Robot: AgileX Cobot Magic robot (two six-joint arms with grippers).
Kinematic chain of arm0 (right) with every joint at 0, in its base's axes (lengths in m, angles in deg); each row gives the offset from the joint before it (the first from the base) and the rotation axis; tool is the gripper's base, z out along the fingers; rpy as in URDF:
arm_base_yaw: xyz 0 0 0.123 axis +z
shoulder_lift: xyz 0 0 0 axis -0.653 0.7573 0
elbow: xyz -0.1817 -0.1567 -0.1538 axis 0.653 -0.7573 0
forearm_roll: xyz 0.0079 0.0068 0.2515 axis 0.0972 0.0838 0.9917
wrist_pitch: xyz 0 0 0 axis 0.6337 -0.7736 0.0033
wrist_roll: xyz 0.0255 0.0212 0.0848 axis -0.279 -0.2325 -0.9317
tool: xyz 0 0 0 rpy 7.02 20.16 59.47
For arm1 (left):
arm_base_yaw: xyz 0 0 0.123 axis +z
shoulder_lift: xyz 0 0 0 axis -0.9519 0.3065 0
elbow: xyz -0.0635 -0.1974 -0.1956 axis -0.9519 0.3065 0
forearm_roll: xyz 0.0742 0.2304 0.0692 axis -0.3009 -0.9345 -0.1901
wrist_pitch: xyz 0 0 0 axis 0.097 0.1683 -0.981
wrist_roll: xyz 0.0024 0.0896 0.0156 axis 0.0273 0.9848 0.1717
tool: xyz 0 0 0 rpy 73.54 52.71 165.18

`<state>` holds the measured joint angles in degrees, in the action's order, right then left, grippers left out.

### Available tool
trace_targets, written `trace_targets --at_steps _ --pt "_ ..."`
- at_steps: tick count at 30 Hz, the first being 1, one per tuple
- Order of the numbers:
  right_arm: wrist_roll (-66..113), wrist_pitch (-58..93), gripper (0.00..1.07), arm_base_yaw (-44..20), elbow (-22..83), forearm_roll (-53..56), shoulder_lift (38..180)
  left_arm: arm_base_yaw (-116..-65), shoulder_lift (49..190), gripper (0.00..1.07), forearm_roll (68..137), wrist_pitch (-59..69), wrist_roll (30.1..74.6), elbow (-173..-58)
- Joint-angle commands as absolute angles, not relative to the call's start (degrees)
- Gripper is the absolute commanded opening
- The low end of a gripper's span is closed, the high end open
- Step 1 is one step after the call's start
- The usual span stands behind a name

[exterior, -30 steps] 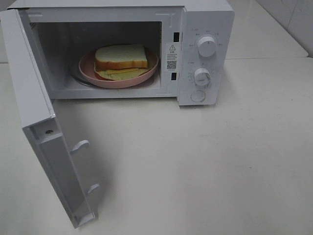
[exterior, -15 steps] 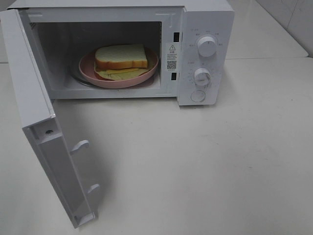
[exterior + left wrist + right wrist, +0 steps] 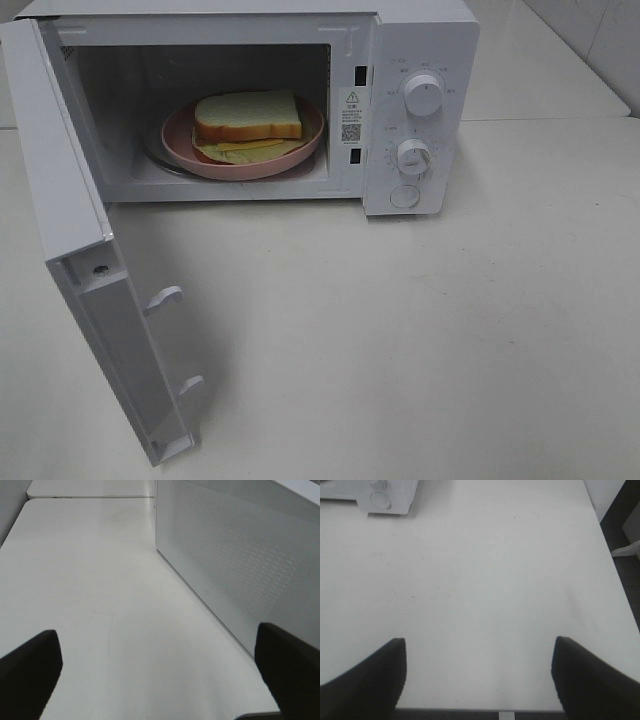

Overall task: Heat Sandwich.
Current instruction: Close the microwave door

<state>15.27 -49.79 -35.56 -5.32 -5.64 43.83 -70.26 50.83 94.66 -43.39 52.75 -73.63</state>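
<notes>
Sandwich (image 3: 247, 115) in microwave (image 3: 440, 50) | left end effector (image 3: 156, 632) spread | right end effector (image 3: 480, 641) spread

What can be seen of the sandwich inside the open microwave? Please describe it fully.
The sandwich of thick square white bread with tan-orange crust lies flat on a round pink plate, inside the open white microwave oven. The top slice looks soft and spongy; thin pale yellow layers stick out beneath it toward the door opening. Only the plate touches it.

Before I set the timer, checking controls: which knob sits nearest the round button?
The lower knob, just above the round button; the upper knob sits higher up.
</notes>
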Motion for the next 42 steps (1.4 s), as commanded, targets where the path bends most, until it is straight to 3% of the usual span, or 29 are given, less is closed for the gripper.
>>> trace_targets --at_steps 1,42 --pt "14.58 -46.12 0.76 -36.87 -7.73 -5.53 41.54 -70.20 49.34 1.01 94.83 -42.82 52.58 -73.34" --pt "15.21 -45.32 0.76 -36.87 -8.24 -5.36 38.68 -70.20 49.34 1.01 94.83 -42.82 52.58 -73.34"
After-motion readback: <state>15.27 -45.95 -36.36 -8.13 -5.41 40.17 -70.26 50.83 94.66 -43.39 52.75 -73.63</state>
